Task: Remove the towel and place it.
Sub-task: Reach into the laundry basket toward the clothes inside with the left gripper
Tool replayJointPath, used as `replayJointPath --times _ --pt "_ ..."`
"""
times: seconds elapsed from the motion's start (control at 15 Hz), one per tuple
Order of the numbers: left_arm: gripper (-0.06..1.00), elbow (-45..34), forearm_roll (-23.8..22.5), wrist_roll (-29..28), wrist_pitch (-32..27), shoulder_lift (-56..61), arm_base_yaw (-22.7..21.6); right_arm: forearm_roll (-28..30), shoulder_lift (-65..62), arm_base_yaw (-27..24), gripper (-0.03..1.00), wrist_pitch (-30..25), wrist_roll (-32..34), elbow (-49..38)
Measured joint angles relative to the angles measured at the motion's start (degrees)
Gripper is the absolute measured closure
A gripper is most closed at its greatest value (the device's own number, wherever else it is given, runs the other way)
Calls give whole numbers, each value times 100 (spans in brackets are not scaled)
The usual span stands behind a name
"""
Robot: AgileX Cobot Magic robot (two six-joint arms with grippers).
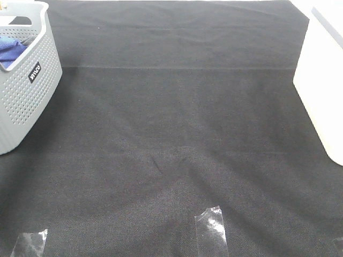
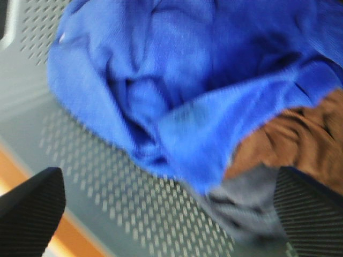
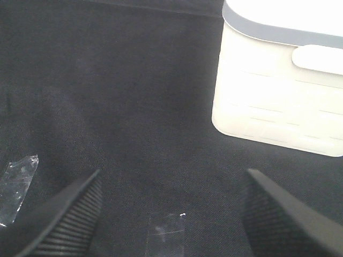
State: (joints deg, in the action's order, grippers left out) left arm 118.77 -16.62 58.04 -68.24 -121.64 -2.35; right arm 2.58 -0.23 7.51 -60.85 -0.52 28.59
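Observation:
The towel (image 1: 10,51) is a royal-blue cloth lying crumpled inside the grey perforated basket (image 1: 27,101) at the far left of the table. The left wrist view shows the towel (image 2: 177,85) close up, bunched against the basket wall (image 2: 107,176). A brown cloth (image 2: 289,144) and a grey cloth (image 2: 241,198) lie beside it. My left gripper (image 2: 170,209) hangs open just over the towel, one finger on each side, gripping nothing. My right gripper (image 3: 174,214) is open over bare black table cloth (image 3: 107,96). Neither arm shows in the exterior view.
A white bin (image 1: 321,85) stands at the right edge, also in the right wrist view as the white bin (image 3: 278,96). A black cloth (image 1: 177,118) covers the table. Clear tape strips (image 1: 210,230) are stuck near its front edge.

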Motion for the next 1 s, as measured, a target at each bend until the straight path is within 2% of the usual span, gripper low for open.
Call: replayJointPath --times 0.13,0.4,0.8,1.0 --pt "-5 315 0 103 201 -498 0 0 0 0 28 0 0 0" --pt "-5 418 143 384 521 -1037 -166 0 0 0 28 0 0 0" --pt "-5 430 590 676 498 -1283 -418 0 0 0 28 0 0 0" --pt "-4 430 739 682 218 -1346 -579 0 0 0 28 0 0 0"
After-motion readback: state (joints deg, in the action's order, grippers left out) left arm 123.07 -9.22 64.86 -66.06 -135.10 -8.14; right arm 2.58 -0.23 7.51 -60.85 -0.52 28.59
